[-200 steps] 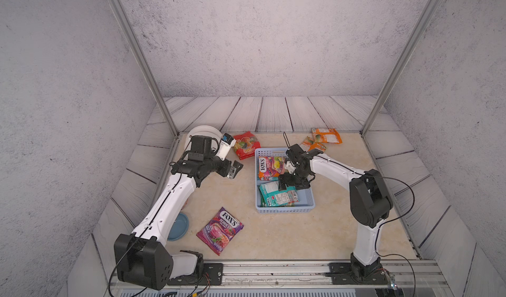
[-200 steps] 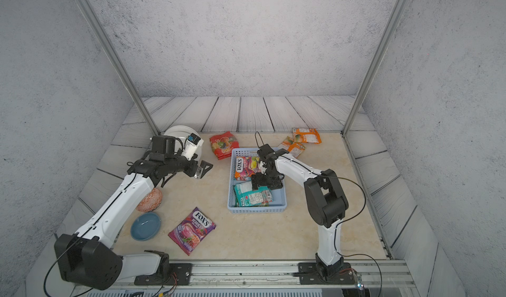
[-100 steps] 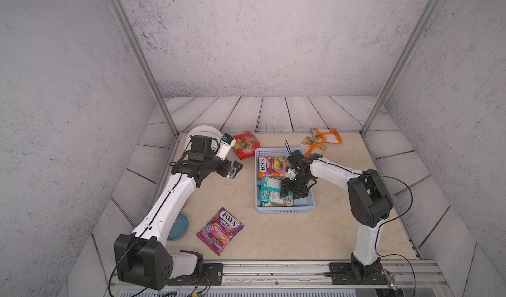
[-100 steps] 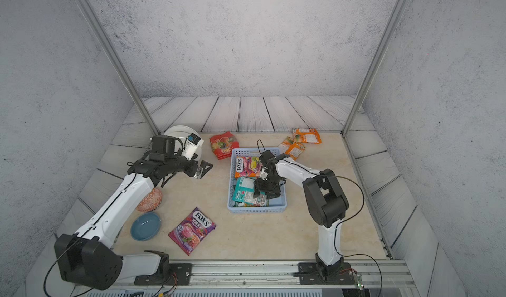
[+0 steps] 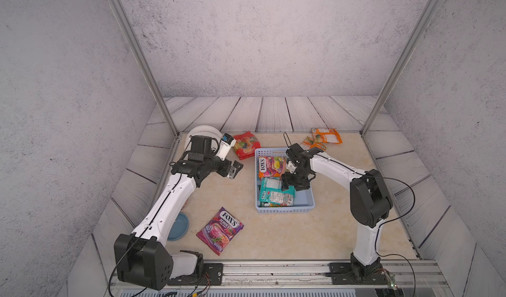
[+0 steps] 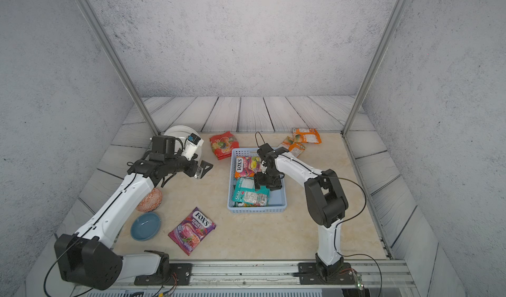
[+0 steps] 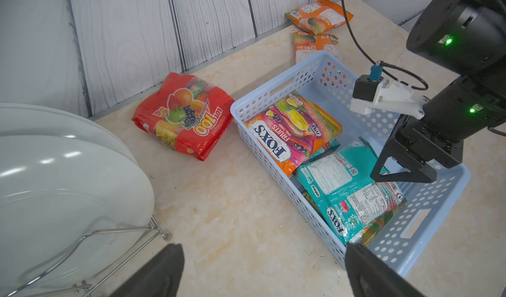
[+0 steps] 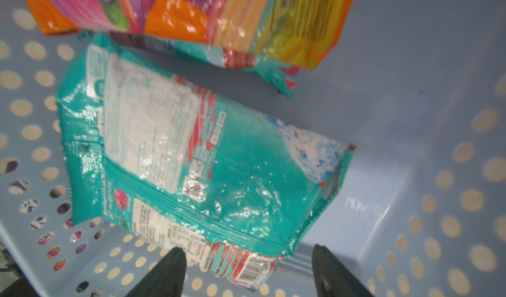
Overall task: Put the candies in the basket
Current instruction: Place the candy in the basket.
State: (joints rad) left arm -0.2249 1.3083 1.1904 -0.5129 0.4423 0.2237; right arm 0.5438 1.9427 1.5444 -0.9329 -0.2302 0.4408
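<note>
in both top views a purple candy bag lies on the desk at lower centre. mid-frame, the basket holds a teal bag and an orange-pink bag. the right hand is spread just above the teal one. the left hand, to the left of the basket, is spread and empty. a red bag and two orange bags lie behind the basket.

In the basket, the fruits bag is laid toward 12 o'clock, the label-up bag toward 6. Outside, taken from the basket: berries bag is spotted at 7 o'clock, assorted bag at 11, rear bag and nearer bag at 1.
</note>
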